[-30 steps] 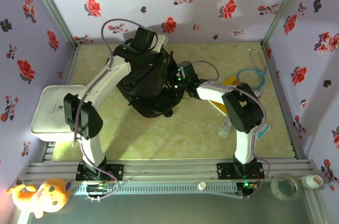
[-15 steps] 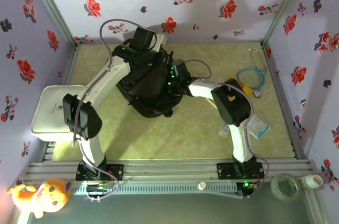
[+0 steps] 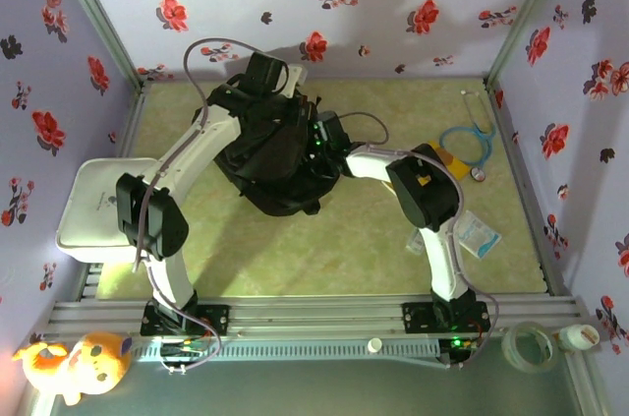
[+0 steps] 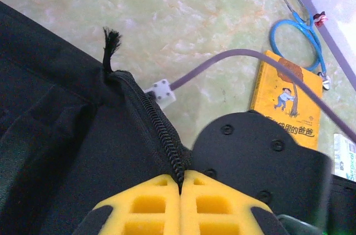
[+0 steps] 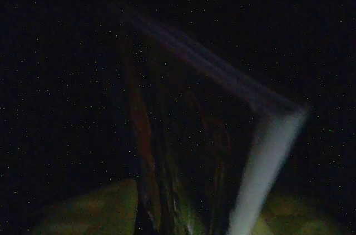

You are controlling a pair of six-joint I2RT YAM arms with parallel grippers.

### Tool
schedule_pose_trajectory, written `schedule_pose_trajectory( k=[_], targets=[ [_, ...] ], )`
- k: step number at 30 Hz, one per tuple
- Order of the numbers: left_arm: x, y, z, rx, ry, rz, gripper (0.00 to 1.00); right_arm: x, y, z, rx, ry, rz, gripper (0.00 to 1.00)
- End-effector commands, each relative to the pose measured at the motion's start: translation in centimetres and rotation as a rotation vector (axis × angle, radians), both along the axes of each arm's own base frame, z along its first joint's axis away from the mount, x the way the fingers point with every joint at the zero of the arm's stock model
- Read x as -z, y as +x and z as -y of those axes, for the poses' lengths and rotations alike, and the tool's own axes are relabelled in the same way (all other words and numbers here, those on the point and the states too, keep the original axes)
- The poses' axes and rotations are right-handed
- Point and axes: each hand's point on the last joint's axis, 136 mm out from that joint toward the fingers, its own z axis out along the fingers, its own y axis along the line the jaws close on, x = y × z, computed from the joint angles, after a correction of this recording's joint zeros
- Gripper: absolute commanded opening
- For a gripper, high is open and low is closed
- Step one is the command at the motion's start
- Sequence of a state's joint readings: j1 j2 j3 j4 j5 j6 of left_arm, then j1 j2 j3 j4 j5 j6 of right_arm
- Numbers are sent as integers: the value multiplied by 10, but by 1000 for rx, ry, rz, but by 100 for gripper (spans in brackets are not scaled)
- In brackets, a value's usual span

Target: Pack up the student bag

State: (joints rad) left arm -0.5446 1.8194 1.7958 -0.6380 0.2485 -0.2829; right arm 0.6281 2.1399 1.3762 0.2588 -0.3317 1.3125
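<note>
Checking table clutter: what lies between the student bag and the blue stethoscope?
A yellow book lies flat between the student bag and the stethoscope, clearest in the left wrist view; the right arm also crosses that stretch.

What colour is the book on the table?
Yellow book, clearest in the left wrist view.

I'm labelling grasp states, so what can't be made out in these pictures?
Right gripper: right wrist view, too dark inside the student bag to judge its jaws.
Book: same view, dim and blurred; cover unreadable.
Yellow book: top view, mostly under the right arm.
</note>
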Motion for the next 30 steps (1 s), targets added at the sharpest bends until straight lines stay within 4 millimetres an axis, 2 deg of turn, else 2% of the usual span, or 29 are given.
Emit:
schedule_pose_trajectory(
  k=[1,4,11,15,20,22,26,30],
  targets=[
    [-40,-1,-4,9,-75,90,0,-32,-13,19,8,-8,23,49],
    [-36,0,-9,1,-69,82,0,-38,-22,35,40,-12,16,52],
    [-24,0,-17,-10,-53,62,0,-74,-30,63,81,19,75,51],
    [-10,-8,-25,-1,-20,39,0,-87,-39,99,137,-51,143,54],
    [3,-30,-38,17,12,18,0,-117,-52,143,150,-184,291,61],
    [9,-40,-42,34,19,10,0,-122,-56,163,174,-251,322,65],
    [18,-61,-42,82,-3,-26,2,-103,-58,219,279,-418,253,70],
    [25,-71,-43,88,-19,-51,28,-71,-52,266,324,-548,136,74]
  ],
)
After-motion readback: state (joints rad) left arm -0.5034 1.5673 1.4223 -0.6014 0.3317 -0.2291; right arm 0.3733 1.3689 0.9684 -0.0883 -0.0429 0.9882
